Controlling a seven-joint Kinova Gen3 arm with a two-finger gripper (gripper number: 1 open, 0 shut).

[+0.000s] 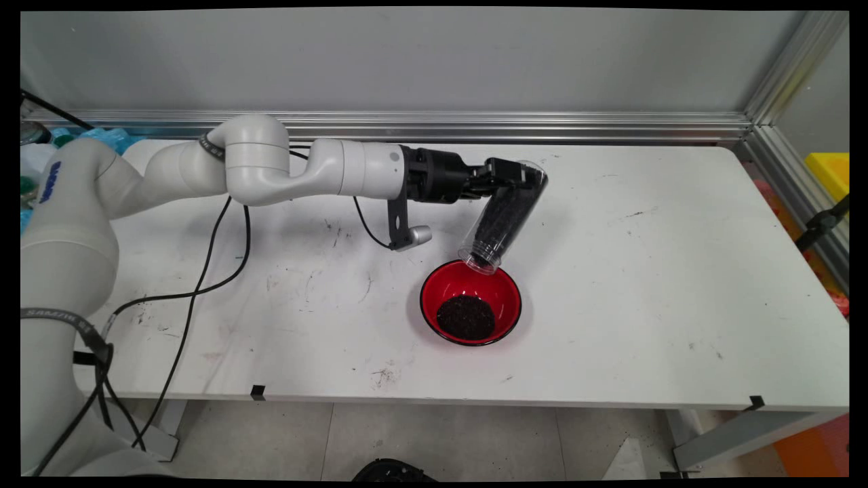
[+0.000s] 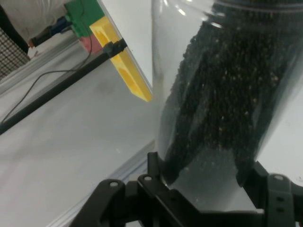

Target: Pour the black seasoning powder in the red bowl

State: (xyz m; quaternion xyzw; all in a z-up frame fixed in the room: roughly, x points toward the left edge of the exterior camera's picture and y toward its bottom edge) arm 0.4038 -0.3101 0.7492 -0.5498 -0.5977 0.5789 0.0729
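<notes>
My gripper (image 1: 513, 177) is shut on a clear plastic cup (image 1: 505, 215) near its base. The cup is tipped mouth-down, its rim just above the far edge of a red bowl (image 1: 502, 285). Dark grains fill much of the cup, and a mound of the same dark grains (image 1: 465, 317) lies in the bowl's bottom. In the hand view the cup (image 2: 227, 94) fills the right side, dark grains inside, with the fingers (image 2: 156, 170) pressed on either side of it.
The white table (image 1: 644, 271) carries scuff marks. Black cables (image 1: 203, 278) hang from the arm on the left. A yellow box (image 1: 831, 173) sits beyond the right edge, and an aluminium rail (image 1: 475, 125) runs along the back.
</notes>
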